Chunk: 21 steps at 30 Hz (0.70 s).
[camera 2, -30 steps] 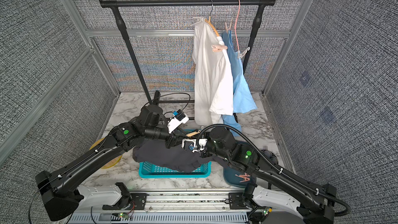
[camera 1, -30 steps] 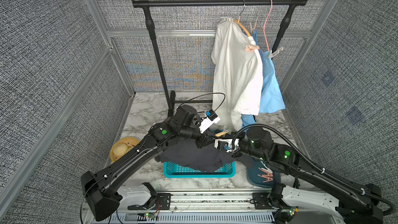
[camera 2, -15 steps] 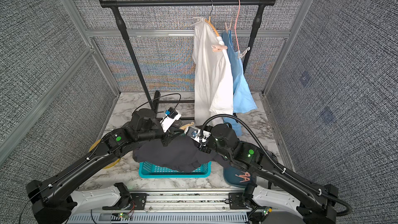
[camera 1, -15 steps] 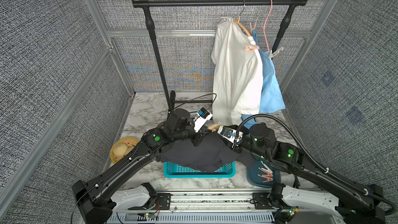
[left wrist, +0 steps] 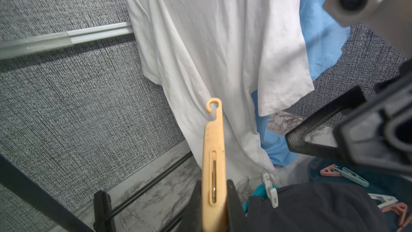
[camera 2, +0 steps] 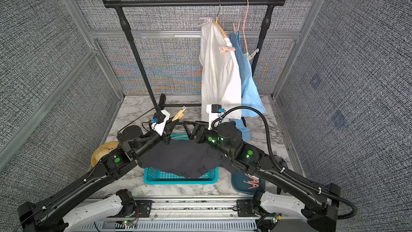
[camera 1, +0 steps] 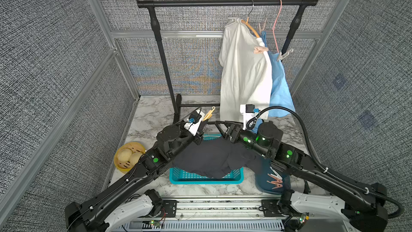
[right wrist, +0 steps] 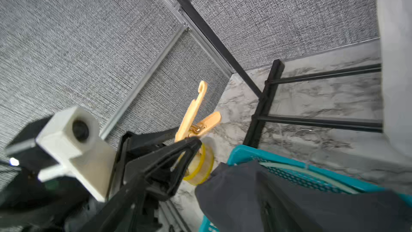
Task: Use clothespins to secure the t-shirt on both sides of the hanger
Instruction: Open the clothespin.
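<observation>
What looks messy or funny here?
The dark shirt lies crumpled over the blue basket, spilling past its sides, while the white shirt hangs from the rack.

The left gripper [camera 1: 204, 122] and right gripper [camera 1: 220, 129] make two. One beige clothespin [left wrist: 213, 164] stands between the left jaws. There are three shirts: a white shirt [camera 1: 243, 74] and a blue shirt [camera 1: 279, 90] beyond the jaws, and a dark shirt [camera 1: 214, 159] beneath them. Four pegs [camera 1: 259, 50] clip the hung pair.

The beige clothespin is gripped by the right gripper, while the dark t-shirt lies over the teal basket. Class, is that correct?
No. The left gripper grips the beige clothespin, as the left wrist view shows; the right gripper is open beside it. The dark t-shirt does lie over the teal basket.
</observation>
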Motion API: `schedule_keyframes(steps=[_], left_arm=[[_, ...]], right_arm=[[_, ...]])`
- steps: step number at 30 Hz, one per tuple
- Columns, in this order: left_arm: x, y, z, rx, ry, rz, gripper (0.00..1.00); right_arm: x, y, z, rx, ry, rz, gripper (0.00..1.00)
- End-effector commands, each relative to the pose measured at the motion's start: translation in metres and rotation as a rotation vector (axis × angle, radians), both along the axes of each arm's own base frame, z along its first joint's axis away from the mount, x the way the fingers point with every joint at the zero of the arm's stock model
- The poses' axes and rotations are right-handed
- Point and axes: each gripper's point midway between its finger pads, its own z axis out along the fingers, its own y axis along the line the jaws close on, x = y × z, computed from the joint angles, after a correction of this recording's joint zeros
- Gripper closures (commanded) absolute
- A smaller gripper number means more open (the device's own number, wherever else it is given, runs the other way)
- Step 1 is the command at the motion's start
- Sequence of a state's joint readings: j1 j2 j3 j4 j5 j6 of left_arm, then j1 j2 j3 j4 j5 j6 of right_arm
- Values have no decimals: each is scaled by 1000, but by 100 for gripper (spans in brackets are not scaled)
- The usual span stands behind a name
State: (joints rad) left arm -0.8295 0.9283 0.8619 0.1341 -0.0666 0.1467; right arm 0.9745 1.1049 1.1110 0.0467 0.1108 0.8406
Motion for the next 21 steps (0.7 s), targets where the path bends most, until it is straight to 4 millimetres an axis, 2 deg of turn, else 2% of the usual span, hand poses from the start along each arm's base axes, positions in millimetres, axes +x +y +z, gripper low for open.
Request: schedule_keyframes(steps=[1, 5, 10, 13, 16, 21], left_arm=[[-9, -6, 27, -38, -125, -60, 100], [-14, -7, 31, -42, -161, -81, 100], [-16, -5, 34, -62, -184, -80, 100], [-16, -2, 33, -52, -198, -69, 100], [-20, -3, 35, -57, -212, -88, 100], [-26, -9, 31, -48, -208, -136, 100]], right_arm=[[-3, 14, 36, 192, 59, 61, 21], [3, 25, 35, 220, 93, 61, 21], [12, 27, 28, 224, 115, 14, 21], [16, 26, 30, 235, 107, -10, 24], [20, 27, 32, 244, 94, -27, 28], [25, 33, 37, 265, 78, -27, 40]])
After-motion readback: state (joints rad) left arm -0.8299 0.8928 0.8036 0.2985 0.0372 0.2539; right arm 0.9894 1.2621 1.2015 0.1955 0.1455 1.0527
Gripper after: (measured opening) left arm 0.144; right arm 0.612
